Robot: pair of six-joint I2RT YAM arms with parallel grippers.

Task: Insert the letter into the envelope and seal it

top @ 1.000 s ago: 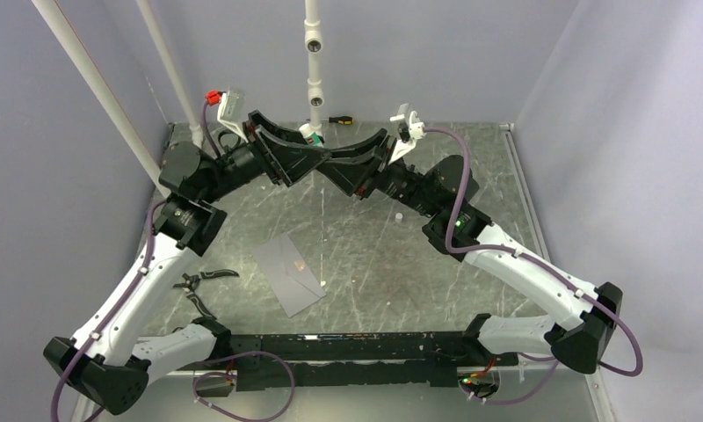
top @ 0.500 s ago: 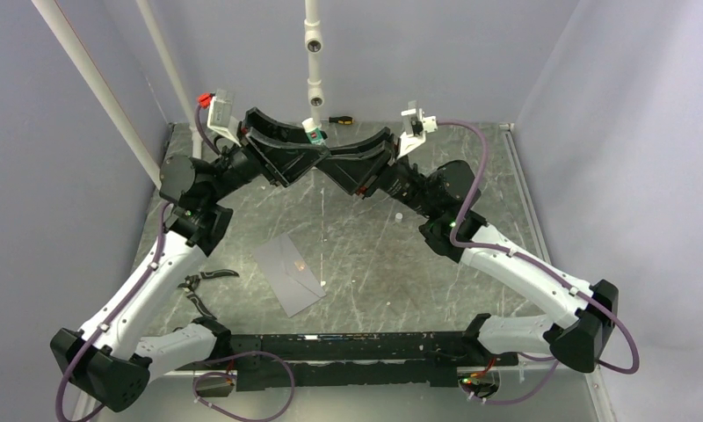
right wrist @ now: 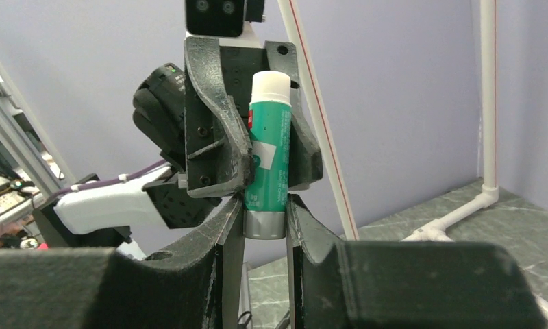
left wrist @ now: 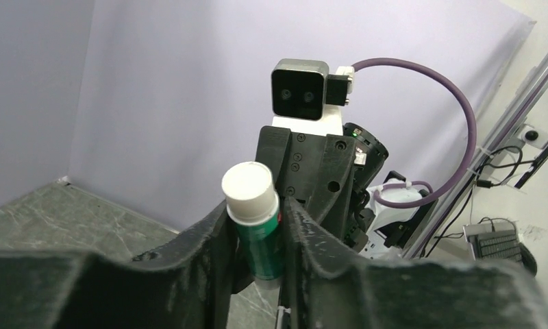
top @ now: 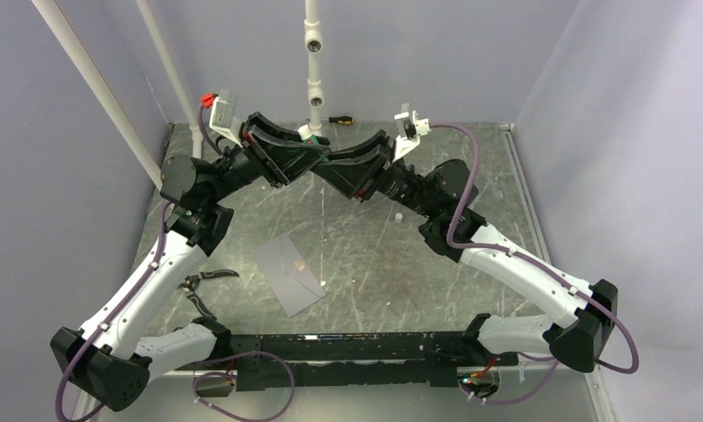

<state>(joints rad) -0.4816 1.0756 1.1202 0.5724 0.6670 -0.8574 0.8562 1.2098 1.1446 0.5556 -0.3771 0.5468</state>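
The grey envelope point(top: 288, 273) lies flat on the table, left of centre, with its flap down. The tan-orange letter is not in view. Both grippers meet high above the back of the table at a green glue stick point(top: 308, 134) with a white cap. My left gripper point(top: 302, 151) is closing on the stick's green body point(left wrist: 259, 236), cap upward, as the left wrist view point(left wrist: 255, 223) shows. My right gripper point(top: 332, 165) is shut on the stick's silver base end point(right wrist: 265, 223), as the right wrist view point(right wrist: 265, 214) shows. Both grippers are far from the envelope.
A white pipe post point(top: 313, 53) stands at the back centre, close behind the grippers. A screwdriver point(top: 340, 120) lies by the back wall. Black pliers point(top: 199, 286) lie left of the envelope near the left arm. Grey walls close in the table.
My right gripper stays clamped on the glue stick while my left gripper closes on it. The wrists have shifted and turned slightly, ending a little higher. The envelope has not moved.
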